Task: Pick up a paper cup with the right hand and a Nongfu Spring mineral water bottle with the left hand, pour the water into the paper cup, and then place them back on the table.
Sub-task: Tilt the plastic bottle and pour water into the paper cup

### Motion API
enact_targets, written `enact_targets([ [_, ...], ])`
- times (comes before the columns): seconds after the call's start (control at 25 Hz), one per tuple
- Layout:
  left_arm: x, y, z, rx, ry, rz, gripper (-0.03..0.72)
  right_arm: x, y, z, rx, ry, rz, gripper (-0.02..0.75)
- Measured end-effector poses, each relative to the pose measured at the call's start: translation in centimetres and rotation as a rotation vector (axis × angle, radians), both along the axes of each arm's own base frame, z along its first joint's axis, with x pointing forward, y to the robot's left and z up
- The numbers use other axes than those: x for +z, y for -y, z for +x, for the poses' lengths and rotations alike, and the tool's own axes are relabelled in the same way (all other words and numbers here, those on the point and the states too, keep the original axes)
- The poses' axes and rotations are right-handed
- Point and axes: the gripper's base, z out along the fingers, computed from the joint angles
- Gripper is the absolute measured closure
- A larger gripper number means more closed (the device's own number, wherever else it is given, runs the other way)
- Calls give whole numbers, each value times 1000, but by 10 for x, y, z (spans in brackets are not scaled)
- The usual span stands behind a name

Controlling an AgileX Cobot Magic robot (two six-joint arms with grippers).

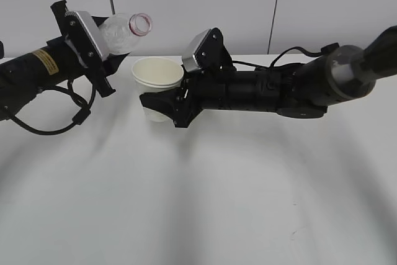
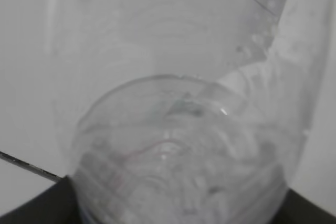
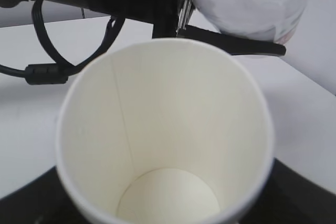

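My left gripper (image 1: 102, 54) is shut on the clear water bottle (image 1: 124, 32), held in the air and tilted, its capless red-ringed mouth pointing up and to the right. The bottle fills the left wrist view (image 2: 178, 150); my fingers show at the bottom corners. My right gripper (image 1: 162, 108) is shut on the white paper cup (image 1: 158, 82), upright just right of and below the bottle's mouth. In the right wrist view the cup (image 3: 163, 129) shows a cream inside with no water visible, and the bottle (image 3: 252, 1) hangs above its far rim.
The white table (image 1: 198, 203) spreads below both arms. Black cables (image 1: 74, 113) loop under the left arm, seen also in the right wrist view (image 3: 47, 66). A pale wall with dark seams stands behind.
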Motion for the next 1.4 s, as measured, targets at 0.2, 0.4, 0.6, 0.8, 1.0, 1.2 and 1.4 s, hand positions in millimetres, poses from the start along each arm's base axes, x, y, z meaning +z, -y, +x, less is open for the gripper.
enact_targets([
  [0.2,0,0,0,-2,23,31,280,0,0,1,-8,-1,5,246],
  [0.4,0,0,0,-5,72,97,281,-2,1,2,-24,-11,-1,246],
  [0.6,0,0,0,-9,102,139,281,-10,1,2,-29,-26,-19,246],
  [0.8,0,0,0,-11,141,191,281,-10,1,2,-25,-25,-22,246],
  [1.0,0,0,0,-12,174,234,281,-10,1,2,-23,-24,-24,246],
  [1.2,1,-1,1,0,191,252,281,-11,1,0,-1,-16,-44,246],
  [1.4,1,-2,1,14,214,277,281,-12,0,0,11,-12,-54,246],
])
